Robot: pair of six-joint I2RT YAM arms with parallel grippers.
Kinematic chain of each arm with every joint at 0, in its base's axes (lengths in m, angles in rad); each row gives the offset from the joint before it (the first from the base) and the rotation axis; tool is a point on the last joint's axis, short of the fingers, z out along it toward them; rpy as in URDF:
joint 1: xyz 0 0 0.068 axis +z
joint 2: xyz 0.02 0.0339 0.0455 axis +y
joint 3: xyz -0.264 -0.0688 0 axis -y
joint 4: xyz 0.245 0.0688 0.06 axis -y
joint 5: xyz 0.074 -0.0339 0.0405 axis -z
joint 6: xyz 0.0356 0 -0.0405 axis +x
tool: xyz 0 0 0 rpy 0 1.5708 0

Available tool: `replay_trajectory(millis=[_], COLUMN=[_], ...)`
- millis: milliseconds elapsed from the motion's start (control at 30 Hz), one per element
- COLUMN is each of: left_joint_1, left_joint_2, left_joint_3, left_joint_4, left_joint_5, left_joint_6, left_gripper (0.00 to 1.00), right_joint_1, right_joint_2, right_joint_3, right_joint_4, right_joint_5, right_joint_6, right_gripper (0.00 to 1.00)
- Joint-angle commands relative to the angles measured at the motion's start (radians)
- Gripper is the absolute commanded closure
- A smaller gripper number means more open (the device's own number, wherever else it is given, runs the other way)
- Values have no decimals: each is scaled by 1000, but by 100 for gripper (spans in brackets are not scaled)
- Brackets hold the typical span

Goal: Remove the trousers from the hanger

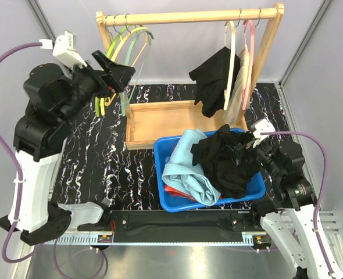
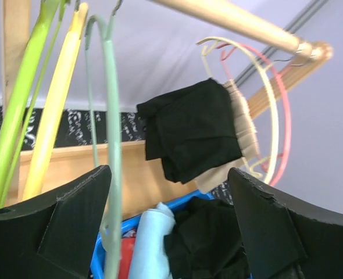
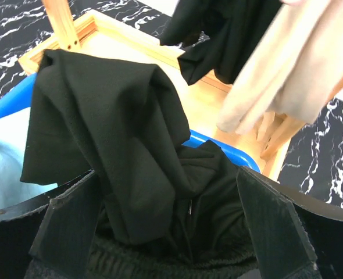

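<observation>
- Black trousers [image 1: 213,78]: folded over a hanger at the 3 o'clock end of the rail [image 1: 189,16]. Their long axis drops straight down.
- Beige trousers [image 1: 239,97]: touching the black pair on its 3 o'clock side and hanging the same way. I cannot tell which hanger carries them.
- Blue bin [image 1: 158,154]: holds a light blue pair [image 1: 186,165], a red pair [image 1: 174,193] and a second black pair [image 1: 224,160], all off the rack.
- Right gripper [image 3: 165,192]: low over the bin's 3 o'clock side. It is released, jaws spread wide, with the binned black cloth lying loose between them.
- From this gripper the hanging pairs lie at 11 to 12 o'clock and higher. I judge this the nearer arm.
- Left gripper [image 1: 114,70]: raised at the rail's 9 o'clock end among the empty hangers [image 1: 128,38], forearm angled up. It is released, with a pale green hanger [image 2: 113,116] passing between its jaws.
- From the left gripper the hanging pairs sit at 3 o'clock, well apart.
- Next move, as I judge it: the right arm lifts and reaches toward 11 o'clock.
</observation>
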Motion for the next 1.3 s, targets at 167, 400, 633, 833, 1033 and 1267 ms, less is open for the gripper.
replay_trajectory(millis=[167,400,633,833,1033,1267], left_joint_1=[-38,-167,-243,-281,-339,-402], left_joint_2=[3,157,293,397,540,641], left_joint_3=[-37,68,91,123,270,355], left_joint_4=[201,253,344,400,434,396], left_joint_5=[233,261,232,161,131,-7], left_joint_6=[-18,2,1,5,-28,-2], left_gripper=[12,13,13,13,14,14], right_joint_1=[-19,-39,-42,-43,-76,-105], right_joint_2=[-43,-55,-66,-81,-96,-118], right_joint_3=[44,94,150,179,125,87], right_joint_4=[-8,-97,-146,-190,-160,-138], right_joint_5=[9,-204,-180,-218,-152,-137], right_joint_6=[54,14,0,-8,28,74], right_gripper=[0,0,0,3,1,0])
